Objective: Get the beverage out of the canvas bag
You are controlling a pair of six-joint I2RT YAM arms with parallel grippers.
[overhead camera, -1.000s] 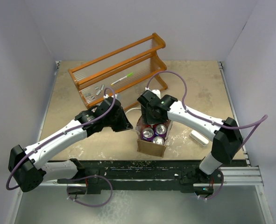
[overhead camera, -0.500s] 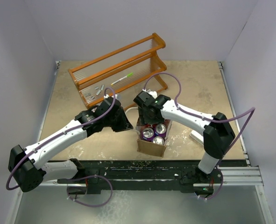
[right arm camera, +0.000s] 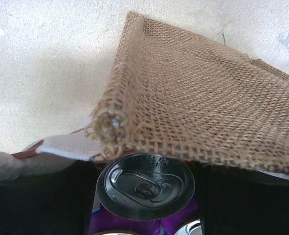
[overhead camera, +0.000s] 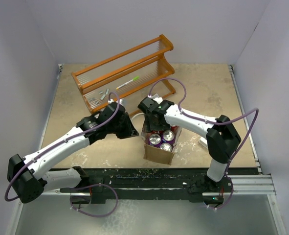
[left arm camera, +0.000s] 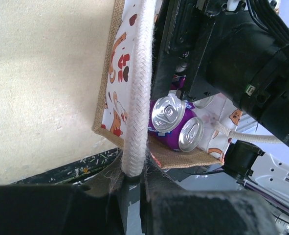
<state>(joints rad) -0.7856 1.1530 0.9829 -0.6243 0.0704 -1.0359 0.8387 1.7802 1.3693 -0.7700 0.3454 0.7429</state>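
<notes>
Beverage cans, purple with silver tops, are seen standing upright inside the canvas bag, which is set on the table near its front edge, between the two arms. At least three tops are shown from above; any others are hidden by the right arm. One white rope handle of the bag is clamped between the jaws of the left gripper, which are drawn together on it. The handle is held up at the left of the bag's mouth, just beside the pale printed side panel. The right gripper is positioned at the bag's mouth, its jaws set apart with one dark finger on each side of a single can top. Whether that can is actually pressed cannot be told. A frayed burlap edge of the bag is seen just beyond that can. Behind the bag an orange wire rack is placed, with a green-tipped pen laid on it.
</notes>
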